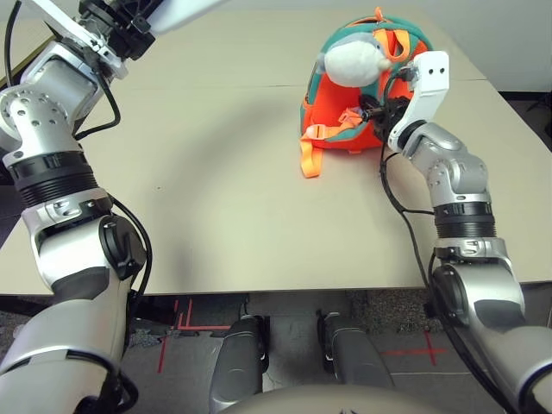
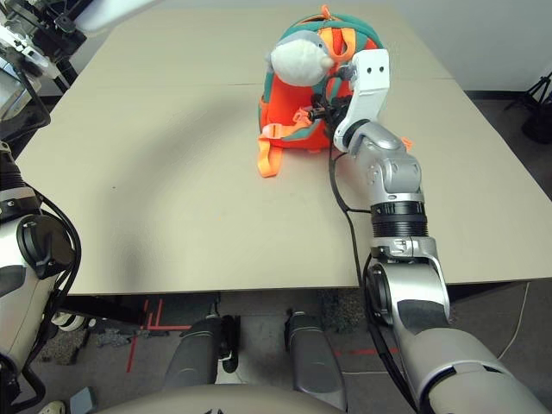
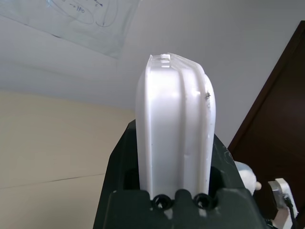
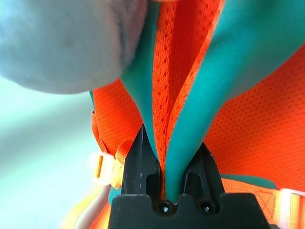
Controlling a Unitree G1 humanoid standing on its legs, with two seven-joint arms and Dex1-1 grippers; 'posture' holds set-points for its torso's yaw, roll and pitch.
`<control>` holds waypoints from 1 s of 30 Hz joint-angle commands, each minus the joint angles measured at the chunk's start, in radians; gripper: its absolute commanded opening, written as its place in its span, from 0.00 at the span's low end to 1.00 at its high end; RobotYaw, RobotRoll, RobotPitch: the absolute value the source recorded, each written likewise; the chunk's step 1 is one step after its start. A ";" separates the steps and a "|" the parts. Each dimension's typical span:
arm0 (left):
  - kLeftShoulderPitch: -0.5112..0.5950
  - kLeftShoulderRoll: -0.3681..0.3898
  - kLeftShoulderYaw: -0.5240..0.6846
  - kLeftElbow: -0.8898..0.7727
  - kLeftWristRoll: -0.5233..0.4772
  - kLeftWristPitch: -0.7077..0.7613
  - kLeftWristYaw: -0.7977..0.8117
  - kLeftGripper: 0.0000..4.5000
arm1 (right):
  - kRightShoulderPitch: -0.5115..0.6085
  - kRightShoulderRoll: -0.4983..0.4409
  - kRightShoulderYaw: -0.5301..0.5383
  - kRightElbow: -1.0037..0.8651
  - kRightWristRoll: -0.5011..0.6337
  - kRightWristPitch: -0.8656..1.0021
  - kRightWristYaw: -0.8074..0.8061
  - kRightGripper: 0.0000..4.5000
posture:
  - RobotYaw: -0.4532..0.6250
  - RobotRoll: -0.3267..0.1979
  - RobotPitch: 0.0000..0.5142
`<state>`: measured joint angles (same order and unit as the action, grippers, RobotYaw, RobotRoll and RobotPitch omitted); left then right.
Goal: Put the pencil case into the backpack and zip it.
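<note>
The orange backpack (image 1: 332, 116) with teal trim stands at the far right of the table, a grey-white plush toy (image 1: 354, 59) on its top. My right gripper (image 4: 167, 157) is shut on a teal-edged orange fold of the backpack (image 4: 174, 95), pressing in from the bag's right side (image 1: 373, 110). High over the table's far left corner, my left gripper (image 3: 174, 143) is shut on the white pencil case (image 3: 174, 109), which sticks out past the fingers toward the right (image 1: 177, 13).
An orange strap with a buckle (image 1: 309, 159) trails from the backpack onto the beige table (image 1: 224, 216). The table's front edge (image 1: 259, 291) runs close to my body. Grey floor with red tape marks lies below it.
</note>
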<state>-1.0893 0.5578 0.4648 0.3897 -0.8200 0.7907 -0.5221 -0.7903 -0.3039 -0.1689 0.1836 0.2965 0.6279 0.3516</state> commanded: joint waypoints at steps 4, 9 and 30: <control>-0.011 -0.005 -0.006 0.020 0.009 -0.034 -0.018 0.28 | 0.056 -0.045 -0.020 -0.303 0.075 0.178 -0.014 0.05 | 0.29 0.62 0.22; -0.013 -0.011 -0.014 0.031 0.011 -0.043 -0.024 0.28 | 0.113 -0.068 -0.056 -0.486 0.126 0.317 -0.053 0.05 | 0.27 0.62 0.23; -0.044 -0.033 -0.049 0.112 0.040 -0.069 -0.081 0.28 | 0.300 0.016 -0.127 -0.866 0.266 0.659 -0.192 0.05 | 0.23 0.62 0.24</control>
<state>-1.1099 0.5186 0.4115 0.4964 -0.7837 0.7391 -0.5823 -0.5210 -0.2893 -0.3133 -0.6505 0.5589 1.3105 0.1531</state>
